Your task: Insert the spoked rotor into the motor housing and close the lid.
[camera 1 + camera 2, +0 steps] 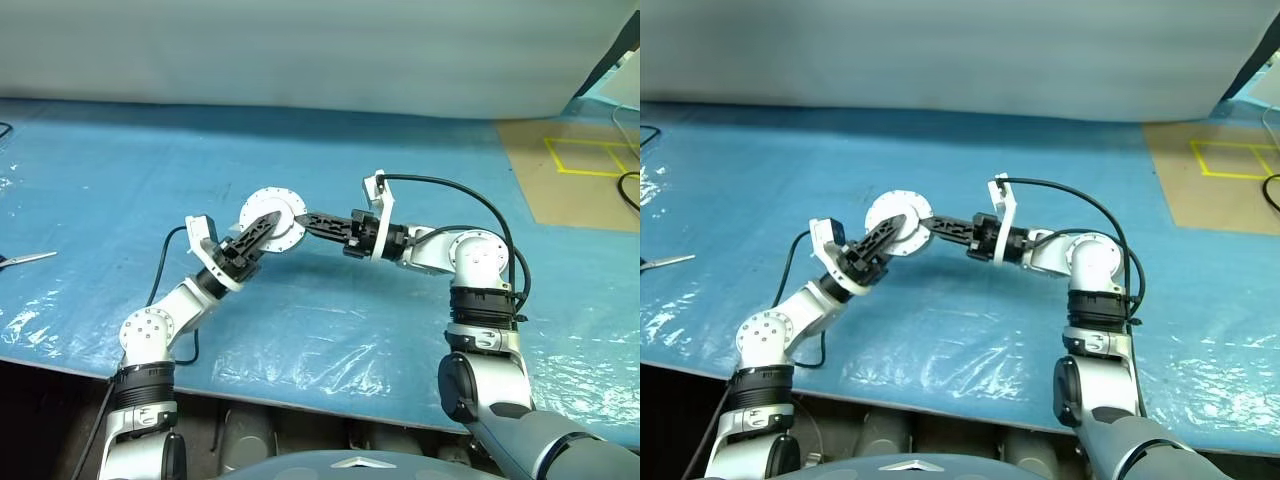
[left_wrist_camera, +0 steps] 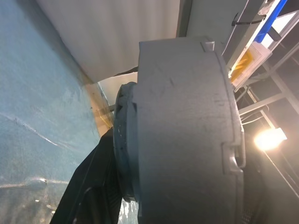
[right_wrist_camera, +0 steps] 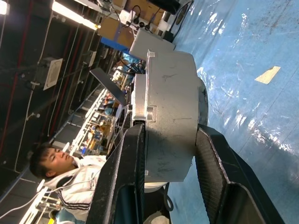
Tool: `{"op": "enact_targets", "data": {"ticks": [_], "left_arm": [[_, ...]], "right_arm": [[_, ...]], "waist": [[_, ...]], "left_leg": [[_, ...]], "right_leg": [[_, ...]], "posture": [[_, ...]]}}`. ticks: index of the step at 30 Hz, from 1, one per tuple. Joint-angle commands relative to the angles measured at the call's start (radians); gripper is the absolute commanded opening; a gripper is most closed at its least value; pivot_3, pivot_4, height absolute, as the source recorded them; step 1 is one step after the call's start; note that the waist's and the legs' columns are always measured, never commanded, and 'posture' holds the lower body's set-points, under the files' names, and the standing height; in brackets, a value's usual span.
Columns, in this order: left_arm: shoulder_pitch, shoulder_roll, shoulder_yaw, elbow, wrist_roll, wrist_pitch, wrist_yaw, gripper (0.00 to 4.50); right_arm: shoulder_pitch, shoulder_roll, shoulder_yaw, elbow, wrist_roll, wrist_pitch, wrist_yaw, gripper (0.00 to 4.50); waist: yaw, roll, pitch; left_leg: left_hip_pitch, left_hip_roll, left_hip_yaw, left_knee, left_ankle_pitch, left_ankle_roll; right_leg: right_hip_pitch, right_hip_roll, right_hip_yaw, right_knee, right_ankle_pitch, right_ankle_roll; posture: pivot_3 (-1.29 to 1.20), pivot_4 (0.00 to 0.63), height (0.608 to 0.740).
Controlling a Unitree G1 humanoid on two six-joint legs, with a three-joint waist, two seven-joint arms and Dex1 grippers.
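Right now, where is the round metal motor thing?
The motor housing is held up over the blue table, mid-scene, gripped by the right gripper, with the left gripper at it too.

Blue table lies open all round; only scissors at its far left edge.

My two head views look down over the blue table; both wrist views — very close — share the motor housing.

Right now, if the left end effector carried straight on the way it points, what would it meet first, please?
The motor housing, probably: the left end effector already points up and rightward across its round face, held up by the right end effector. Depth is unclear, so contact is uncertain.
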Motion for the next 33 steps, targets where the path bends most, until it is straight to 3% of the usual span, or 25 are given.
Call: {"op": "enact_targets", "data": {"ticks": [1,24,29,33], "left_arm": [[-0.018,-0.004,0.001,-0.015,0.039,-0.028,0.010,2.52],[-0.072,-0.034,0.023,0.003,0.074,-0.072,0.061,2.52],[-0.071,-0.034,0.021,0.010,0.087,-0.077,0.054,2.52],[-0.073,-0.034,0.024,0.009,0.090,-0.078,0.051,2.52]], "right_arm": [[-0.019,0.011,-0.007,-0.051,0.051,-0.013,0.018,1.16],[-0.019,0.025,-0.013,-0.033,0.049,-0.017,0.001,1.15],[-0.004,0.000,0.048,-0.073,0.007,-0.069,0.037,1.15],[0.005,-0.006,0.062,-0.078,-0.007,-0.117,0.045,2.45]], "waist": [[0.000,0.000,0.000],[0.000,0.000,0.000],[0.000,0.000,0.000],[-0.001,0.000,0.000]], "left_leg": [[0.000,0.000,0.000,0.000,0.000,0.000],[0.000,0.000,0.000,0.000,0.000,0.000],[0.000,0.000,0.000,0.000,0.000,0.000],[0.000,0.000,0.000,0.000,0.000,0.000]], "right_leg": [[0.000,0.000,0.000,0.000,0.000,0.000],[0.000,0.000,0.000,0.000,0.000,0.000],[0.000,0.000,0.000,0.000,0.000,0.000],[0.000,0.000,0.000,0.000,0.000,0.000]], "posture": [[0.00,0.150,0.740],[0.00,0.150,0.740],[0.00,0.150,0.740],[0.00,0.150,0.740]]}}
